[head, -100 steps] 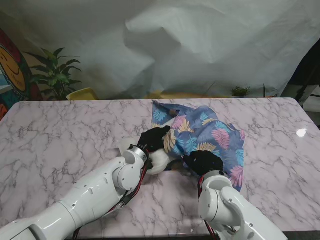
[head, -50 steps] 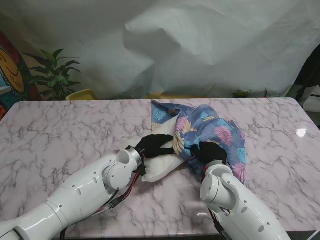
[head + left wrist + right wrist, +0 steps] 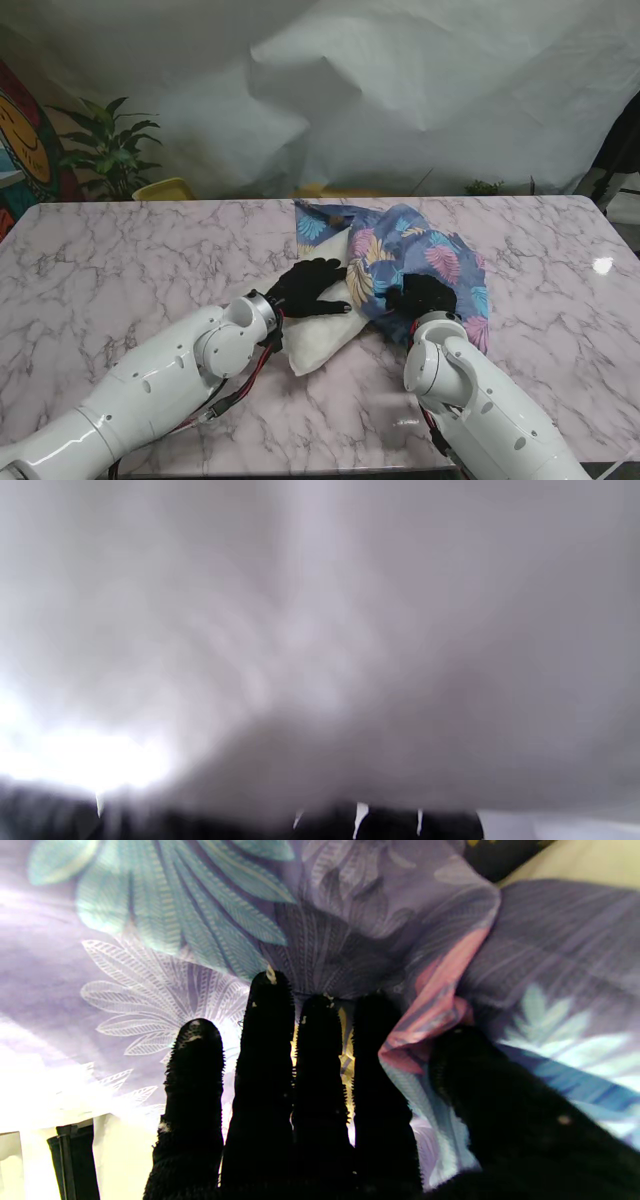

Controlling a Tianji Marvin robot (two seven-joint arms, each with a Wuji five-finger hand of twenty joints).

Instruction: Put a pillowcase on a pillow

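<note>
A white pillow [image 3: 320, 335] lies on the marble table [image 3: 120, 260], its far end inside a blue floral pillowcase [image 3: 410, 255]. My left hand [image 3: 308, 288] in a black glove rests flat on the pillow's bare part, fingers spread; the left wrist view shows only blurred white pillow [image 3: 300, 655]. My right hand [image 3: 425, 294] grips the pillowcase's near edge. In the right wrist view its fingers [image 3: 270, 1050] and thumb pinch a fold of the pillowcase [image 3: 425, 1010].
A potted plant [image 3: 110, 150] and a yellow object [image 3: 165, 188] stand beyond the table's far left edge. White sheeting hangs behind. A small green plant [image 3: 483, 184] sits past the far right edge.
My right hand has moved farther from me. More of the pillow now shows outside the pillowcase, and the right hand has carried the fabric edge along.
</note>
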